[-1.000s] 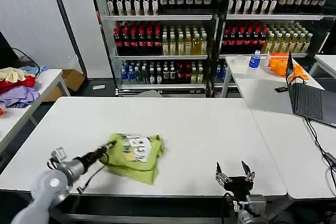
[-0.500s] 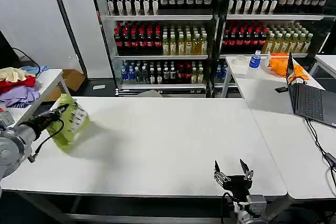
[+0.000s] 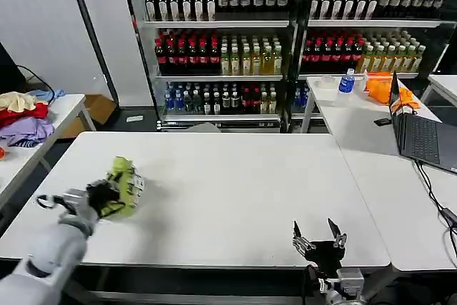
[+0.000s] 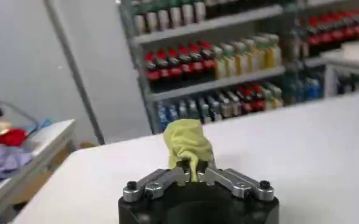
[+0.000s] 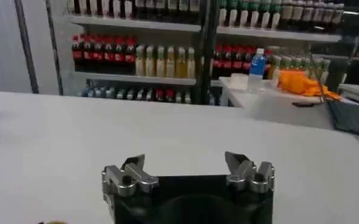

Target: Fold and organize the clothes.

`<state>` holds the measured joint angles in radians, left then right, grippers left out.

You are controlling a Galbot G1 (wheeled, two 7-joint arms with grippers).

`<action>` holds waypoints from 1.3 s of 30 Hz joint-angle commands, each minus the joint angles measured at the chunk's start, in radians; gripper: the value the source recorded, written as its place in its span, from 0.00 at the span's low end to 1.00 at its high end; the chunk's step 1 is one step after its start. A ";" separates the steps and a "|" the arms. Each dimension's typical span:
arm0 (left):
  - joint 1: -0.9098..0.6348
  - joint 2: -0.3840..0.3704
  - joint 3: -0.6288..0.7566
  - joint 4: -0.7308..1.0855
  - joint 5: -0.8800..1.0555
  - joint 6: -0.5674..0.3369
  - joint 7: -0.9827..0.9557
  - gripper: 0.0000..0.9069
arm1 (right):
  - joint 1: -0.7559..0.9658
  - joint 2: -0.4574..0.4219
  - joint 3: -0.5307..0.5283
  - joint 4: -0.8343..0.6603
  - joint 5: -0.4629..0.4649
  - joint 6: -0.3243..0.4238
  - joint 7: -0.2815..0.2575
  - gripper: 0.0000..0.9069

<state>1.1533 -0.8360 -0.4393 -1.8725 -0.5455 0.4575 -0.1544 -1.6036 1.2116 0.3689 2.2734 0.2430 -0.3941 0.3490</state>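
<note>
— What do we have on the left?

— Our left arm reaches in from the near-left corner of the white table (image 3: 235, 176), forearm angled up and to the right; its left gripper (image 3: 107, 196) is held well above the table's left part, fingers clamped on the lime T-shirt (image 3: 124, 185); from the left wrist we see the two fingers pinched together on a bunched fold of the cloth (image 4: 188, 143), which rises as a crumpled lump just past the fingertips (image 4: 180, 175).

— And where is the shirt itself?

— It is gathered into a small wad at the gripper, toward the left edge of the table, with a patch of white-and-dark print showing on its right face; whether its underside touches the tabletop we cannot tell.

— Moving right?

— The middle of the table lies bare and white; behind it, far off, stand the drink shelves (image 3: 285, 41) with their rows of bottles.

— And our right arm?

— It waits at the near edge, right of centre; the right gripper (image 3: 319, 236) points up and away from us, its fingers spread apart with nothing between them; the right wrist view gives the same, two fingers (image 5: 130, 173) standing well apart over the white surface.

— Farther right?

— A side table carries an open laptop (image 3: 421, 130), an orange cloth (image 3: 382, 87) and a blue bottle (image 3: 347, 81) at its far end.
</note>
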 commanded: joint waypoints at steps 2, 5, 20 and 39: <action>0.005 -0.121 0.240 -0.133 0.184 0.066 -0.041 0.02 | -0.009 0.001 0.007 0.005 -0.003 0.002 -0.001 1.00; -0.029 -0.165 0.290 -0.100 0.113 0.119 -0.067 0.02 | -0.006 0.004 0.007 0.004 -0.005 0.002 0.000 1.00; -0.269 -0.427 0.488 0.114 -0.176 0.118 -0.197 0.02 | 0.012 0.006 -0.002 0.004 -0.005 -0.008 0.000 1.00; -0.290 -0.450 0.508 0.044 -0.209 -0.103 -0.089 1.00 | 0.080 0.005 -0.015 -0.052 -0.004 0.060 -0.019 1.00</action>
<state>0.8359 -1.2802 0.0528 -1.7142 -0.7143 0.4630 -0.2985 -1.5544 1.2149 0.3600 2.2474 0.2381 -0.3683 0.3336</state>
